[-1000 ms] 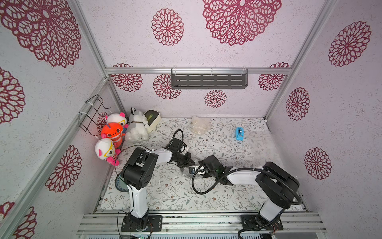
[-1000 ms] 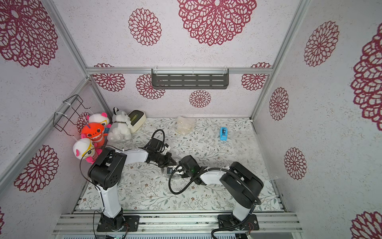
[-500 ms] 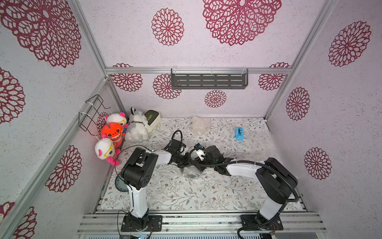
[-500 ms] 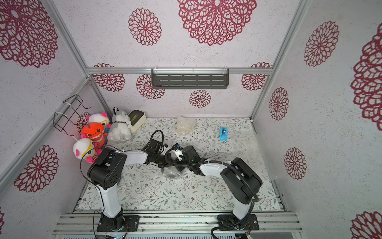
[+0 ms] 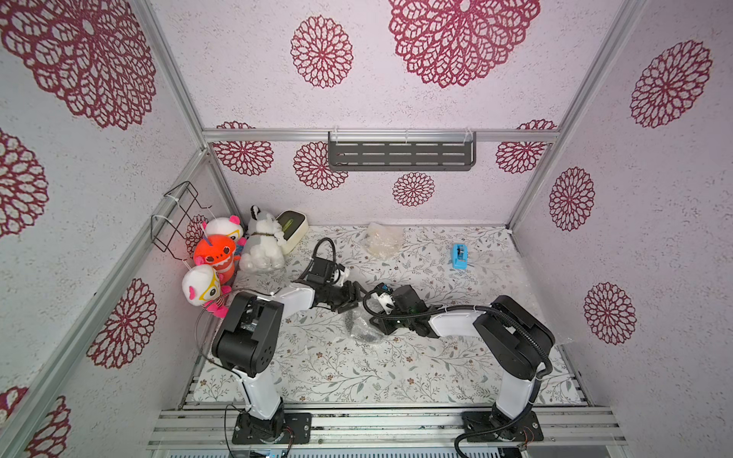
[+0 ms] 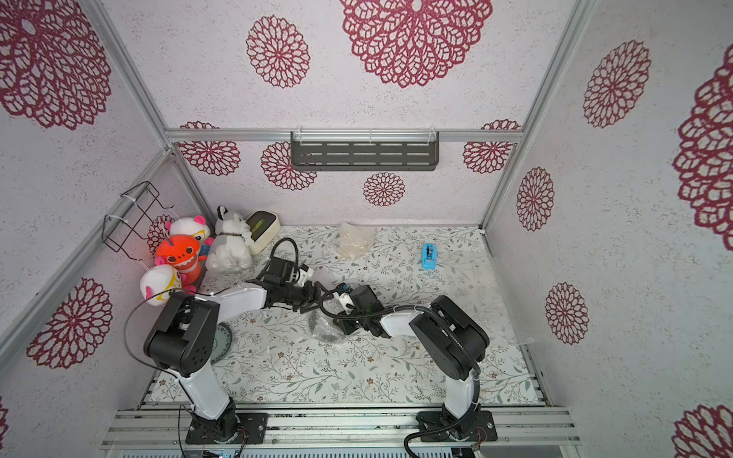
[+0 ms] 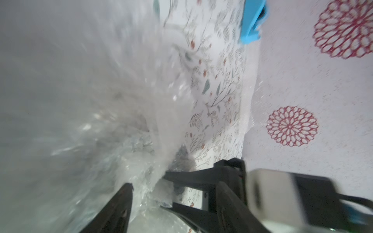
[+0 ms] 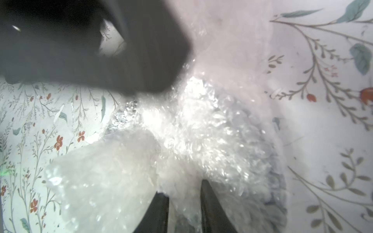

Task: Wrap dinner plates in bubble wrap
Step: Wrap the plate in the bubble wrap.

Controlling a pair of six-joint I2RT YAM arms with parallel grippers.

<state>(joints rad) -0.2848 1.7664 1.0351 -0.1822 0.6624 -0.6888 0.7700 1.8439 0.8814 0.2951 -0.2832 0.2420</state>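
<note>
A grey dinner plate (image 5: 361, 330) (image 6: 326, 332) lies mid-table, bundled in crinkled bubble wrap (image 8: 201, 131) (image 7: 113, 141). My right gripper (image 5: 375, 319) (image 6: 339, 319) (image 8: 182, 187) reaches over it, jaws pinched on a bunched fold of the wrap. My left gripper (image 5: 354, 297) (image 6: 315, 297) (image 7: 174, 183) stands just behind the bundle with jaws wide apart, wrap and the right gripper's fingers (image 7: 191, 177) between them. It shows as a dark blur (image 8: 101, 50) in the right wrist view. A grey-teal plate (image 6: 222, 341) peeks out by the left arm's base.
A second wrapped bundle (image 5: 382, 238) (image 6: 353, 240) lies near the back wall. A blue tape dispenser (image 5: 460, 255) (image 6: 429, 255) stands back right, with a flat clear sheet (image 5: 519, 277) beyond it. Plush toys (image 5: 216, 253) and a cream box (image 5: 293, 226) fill the back left corner.
My left gripper has gone from shut to wide open, letting the wrap go. My right gripper swung in over the bundle and narrowed its jaws onto the wrap.
</note>
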